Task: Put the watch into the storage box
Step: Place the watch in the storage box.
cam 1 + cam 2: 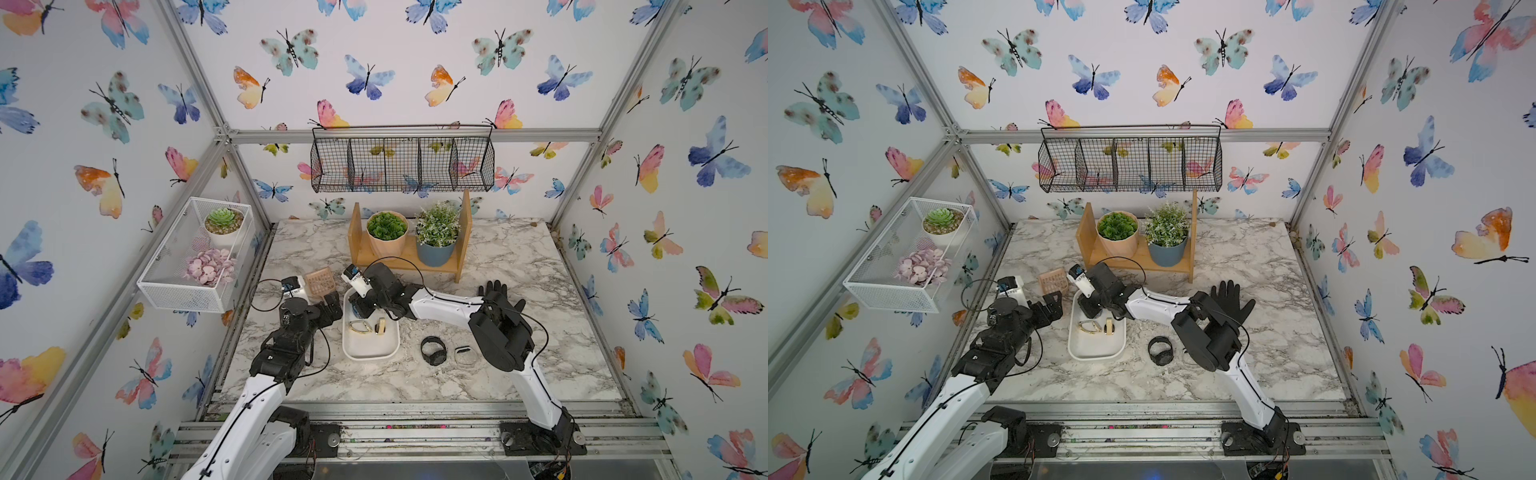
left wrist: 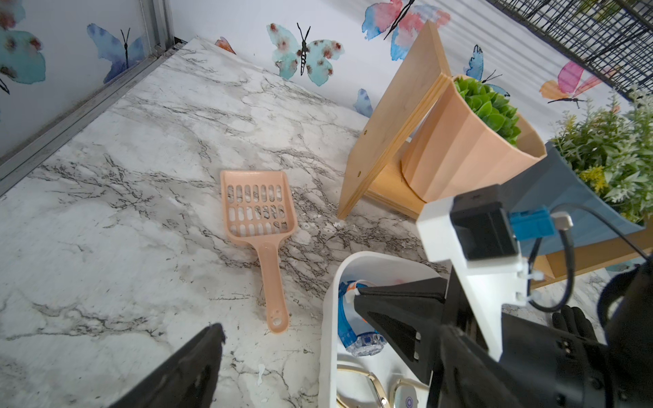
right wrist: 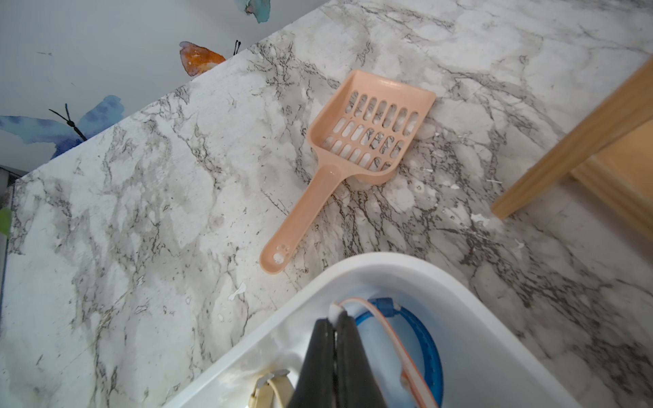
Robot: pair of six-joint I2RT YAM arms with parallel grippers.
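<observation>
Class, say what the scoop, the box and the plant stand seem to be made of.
Scoop: likely plastic, peach, matte, with moulded slots.
Box: likely plastic, white, smooth and slightly glossy, with a rounded rim.
Stand: pale wood, perhaps plywood, showing grain and a layered edge.

Your left arm (image 1: 253, 395) and right arm (image 1: 440, 303): white shells, black joints, thin black cables, blue connector (image 2: 533, 226) beside the wrist camera (image 2: 484, 226).
</observation>
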